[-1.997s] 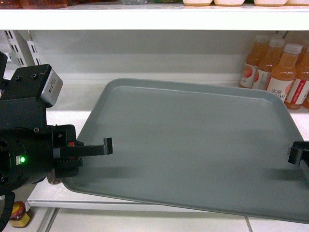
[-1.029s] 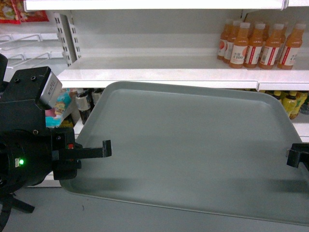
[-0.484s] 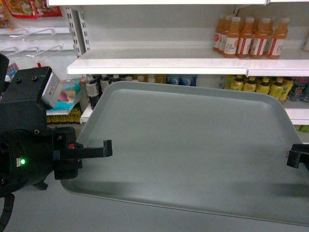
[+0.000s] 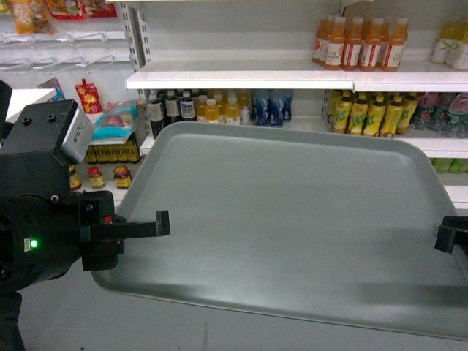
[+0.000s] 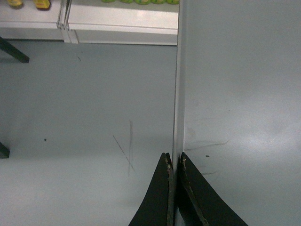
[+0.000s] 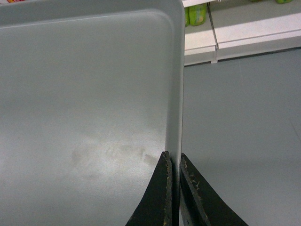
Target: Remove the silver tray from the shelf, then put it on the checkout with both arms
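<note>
While both my arms carry the load, status is as follows:
Silver tray (image 4: 285,219): off the shelf (image 4: 241,74), held level in the air over the floor, long axis running left to right between my grippers
Left gripper (image 5: 173,165): clenched on the tray's left rim
Right gripper (image 6: 173,162): clenched on the right rim
Checkout: in view at the left edge; the left arm is nearer, but both must travel together

The shelf (image 4: 241,77) runs across the far side, a white board carrying orange drink bottles (image 4: 360,42) at its right. The board below holds dark bottles (image 4: 167,108) at left and yellow bottles (image 4: 365,110) at right. Grey floor (image 5: 84,117) lies underneath.
</note>
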Controlling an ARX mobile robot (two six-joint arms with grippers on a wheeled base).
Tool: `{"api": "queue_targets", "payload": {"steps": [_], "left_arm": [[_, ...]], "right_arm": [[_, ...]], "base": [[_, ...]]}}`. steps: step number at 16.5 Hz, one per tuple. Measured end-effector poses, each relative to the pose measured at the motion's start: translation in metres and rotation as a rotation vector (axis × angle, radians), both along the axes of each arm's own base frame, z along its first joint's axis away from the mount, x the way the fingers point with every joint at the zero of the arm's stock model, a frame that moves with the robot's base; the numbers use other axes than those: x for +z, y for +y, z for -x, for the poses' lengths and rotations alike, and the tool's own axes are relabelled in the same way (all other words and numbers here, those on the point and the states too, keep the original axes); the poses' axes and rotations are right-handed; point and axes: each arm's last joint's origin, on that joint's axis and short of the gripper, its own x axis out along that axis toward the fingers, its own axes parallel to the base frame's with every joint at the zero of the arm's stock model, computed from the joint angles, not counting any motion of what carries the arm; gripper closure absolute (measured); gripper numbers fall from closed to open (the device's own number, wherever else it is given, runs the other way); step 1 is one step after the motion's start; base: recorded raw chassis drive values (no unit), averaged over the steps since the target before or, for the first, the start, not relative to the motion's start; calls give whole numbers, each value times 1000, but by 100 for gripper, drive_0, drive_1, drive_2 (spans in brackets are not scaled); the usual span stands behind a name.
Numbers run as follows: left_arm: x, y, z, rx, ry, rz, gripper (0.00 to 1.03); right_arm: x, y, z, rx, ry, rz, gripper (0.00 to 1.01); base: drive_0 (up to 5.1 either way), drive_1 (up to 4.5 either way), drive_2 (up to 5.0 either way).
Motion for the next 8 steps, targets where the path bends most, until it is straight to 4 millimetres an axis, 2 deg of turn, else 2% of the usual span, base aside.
{"api": "queue_targets", "payload": {"steps": [8], "left_arm": [[0,0,0,1,0,-1,100]], "right_arm": [[-1,0,0,0,3,0,99]], "base": [[2,-430,434]]}}
